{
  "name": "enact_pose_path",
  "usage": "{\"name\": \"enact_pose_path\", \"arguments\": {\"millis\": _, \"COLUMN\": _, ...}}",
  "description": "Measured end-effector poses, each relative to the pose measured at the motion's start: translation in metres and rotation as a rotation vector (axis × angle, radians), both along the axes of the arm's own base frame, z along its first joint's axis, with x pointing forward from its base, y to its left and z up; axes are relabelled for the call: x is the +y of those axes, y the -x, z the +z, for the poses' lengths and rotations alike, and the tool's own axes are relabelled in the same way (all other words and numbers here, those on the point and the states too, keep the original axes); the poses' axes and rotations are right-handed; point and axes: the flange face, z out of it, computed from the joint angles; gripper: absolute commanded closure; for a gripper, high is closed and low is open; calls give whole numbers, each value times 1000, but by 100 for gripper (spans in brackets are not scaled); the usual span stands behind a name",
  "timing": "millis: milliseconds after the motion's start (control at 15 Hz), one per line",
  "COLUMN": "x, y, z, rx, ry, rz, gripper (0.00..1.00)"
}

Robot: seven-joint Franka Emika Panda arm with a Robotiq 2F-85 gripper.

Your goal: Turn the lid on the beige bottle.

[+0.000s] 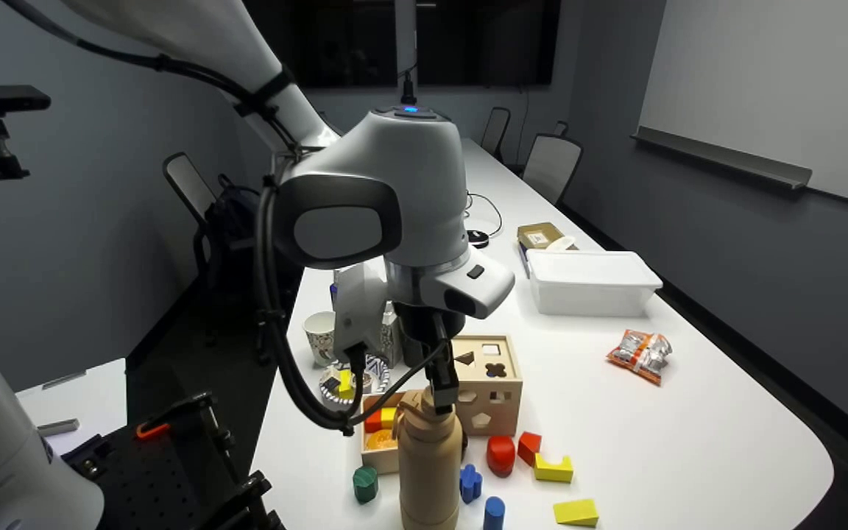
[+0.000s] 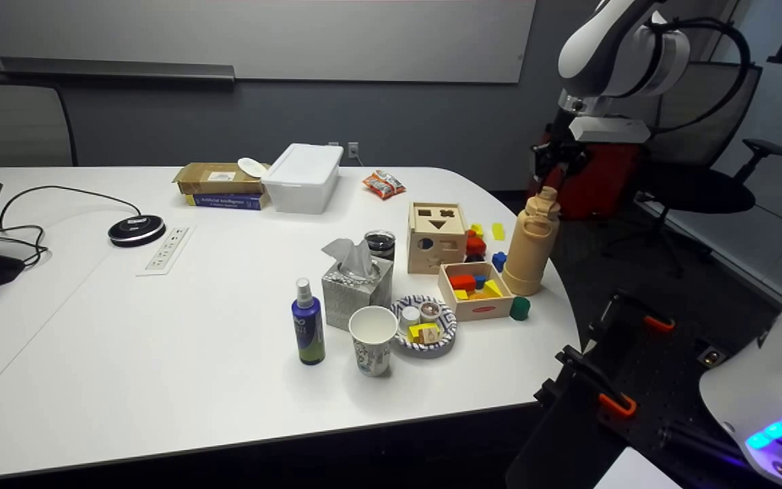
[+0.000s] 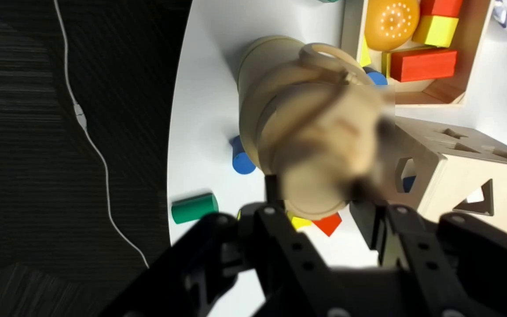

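One beige bottle [image 1: 430, 471] stands upright near the curved edge of the desk [image 2: 160, 380], a narrow strip between. In the wrist view the jaws flank its one lid [image 3: 314, 196]; clamped or not, I cannot tell for blur. Inward of the bottle stand one wooden tray [image 2: 466, 313] and one shape-sorting cube [image 2: 436, 255]; near it lie two blue blocks [image 1: 470, 483] and two yellow blocks [image 1: 553, 472].

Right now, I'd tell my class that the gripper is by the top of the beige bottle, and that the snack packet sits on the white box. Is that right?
Not quite: the snack packet lies on the table beside the white box, not on it, as both exterior views show. The gripper is by the top of the beige bottle, as you say.
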Motion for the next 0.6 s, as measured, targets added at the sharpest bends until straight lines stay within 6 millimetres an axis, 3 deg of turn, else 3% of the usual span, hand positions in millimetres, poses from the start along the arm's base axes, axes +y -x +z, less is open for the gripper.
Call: {"name": "enact_pose_path", "arguments": {"millis": 600, "x": 4, "y": -3, "z": 0, "rx": -5, "ry": 1, "rz": 87, "gripper": 83}}
